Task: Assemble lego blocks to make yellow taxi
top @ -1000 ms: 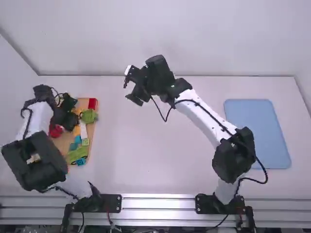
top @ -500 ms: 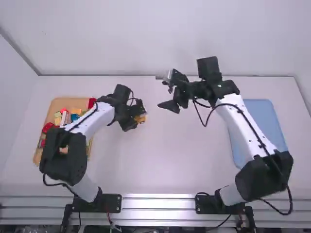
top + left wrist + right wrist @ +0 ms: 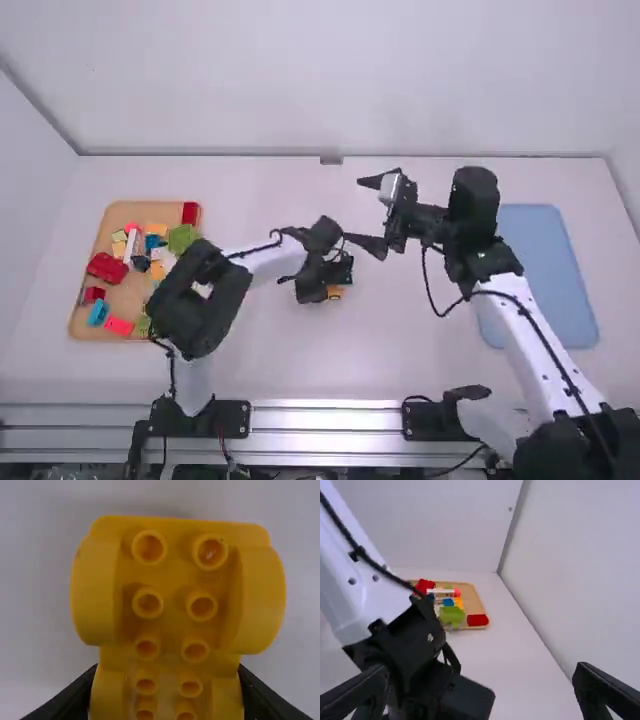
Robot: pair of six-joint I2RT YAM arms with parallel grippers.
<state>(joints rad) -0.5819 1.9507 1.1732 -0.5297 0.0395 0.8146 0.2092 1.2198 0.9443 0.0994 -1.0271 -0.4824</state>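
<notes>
Over the last few seconds we've swung the left gripper (image 3: 167, 685) from the wooden tray (image 3: 122, 212) to mid-table, pinching a yellow wheel-arched block (image 3: 172, 580). Whether it touches the white table (image 3: 400, 350) we can't quite tell. The right gripper (image 3: 370, 212) has moved rightward, spread and empty. We'd guess the taxi's base is ready for placing.

A flat blue panel (image 3: 562, 270) lies on the white table (image 3: 330, 365), near a pale wall (image 3: 250, 80).
</notes>
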